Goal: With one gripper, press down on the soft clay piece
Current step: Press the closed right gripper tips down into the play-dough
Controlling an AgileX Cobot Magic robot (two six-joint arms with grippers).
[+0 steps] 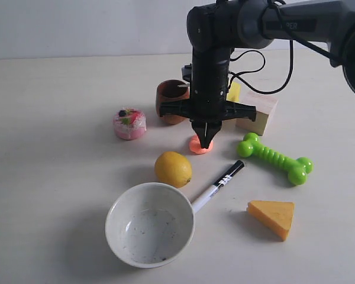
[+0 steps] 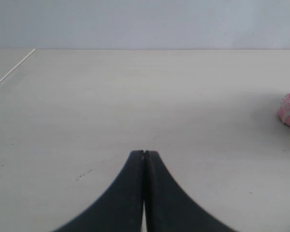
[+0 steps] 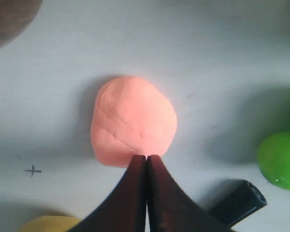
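The soft clay piece (image 1: 194,145) is hemmed in low down: lemon (image 1: 173,168) just in front, marker (image 1: 218,186) beside that, green bone toy (image 1: 274,157) to the right, brown cup (image 1: 172,101) and wooden block (image 1: 258,112) behind. A gap opens on its left towards the pink cake (image 1: 129,123). Directly above it stands the right gripper (image 1: 206,142), jaws together. The left side of the desk (image 1: 47,189) lies wide open.

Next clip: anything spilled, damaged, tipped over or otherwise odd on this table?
Only the white round bowl at the front of the exterior view: dark specks and smudges cover its inside bottom. The small salmon-orange clay lump by the shut right gripper shows shallow creases. Nothing looks spilled or toppled.
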